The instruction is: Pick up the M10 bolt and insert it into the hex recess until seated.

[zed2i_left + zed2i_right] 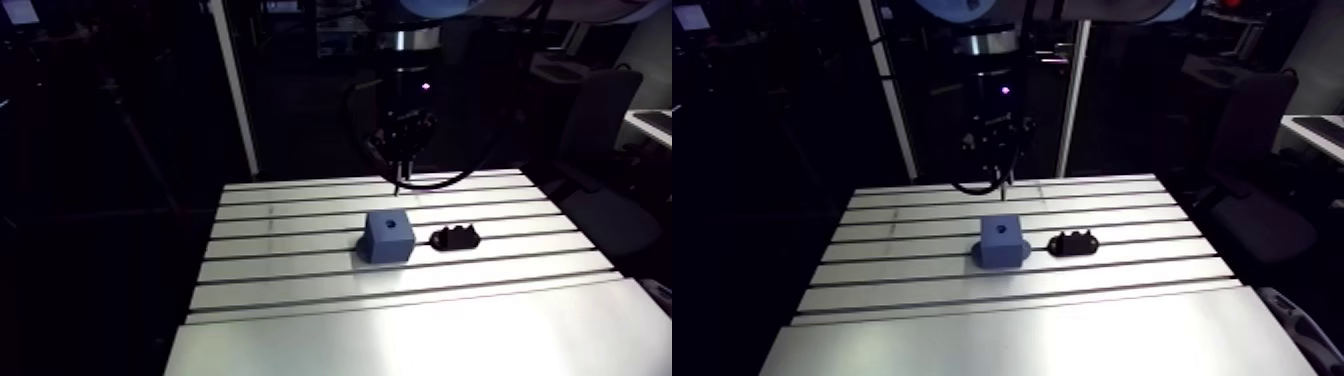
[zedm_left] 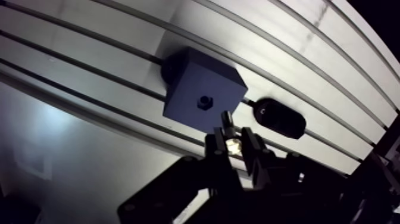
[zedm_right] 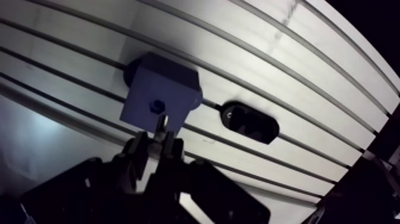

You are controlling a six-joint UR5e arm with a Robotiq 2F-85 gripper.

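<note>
A blue block point(image 1: 388, 236) with a flanged base stands mid-table, and a small hex recess point(image 2: 205, 102) shows in its top face. My gripper point(image 2: 232, 138) is shut on the M10 bolt point(image 2: 227, 125). The shiny head sits between the fingers point(image 2: 215, 148) and the dark shank points out toward the block. In the arm view the gripper point(image 1: 399, 172) hangs above the table just behind the block, the bolt's tip point(image 1: 398, 187) higher than the block's top. In the wrist view the shank's end lies just short of the recess.
A low black holder point(image 1: 455, 238) lies on the table to the right of the block, a short gap between them. The slotted aluminium table point(image 1: 300, 300) has several grooves running across it, and its front part is a plain plate.
</note>
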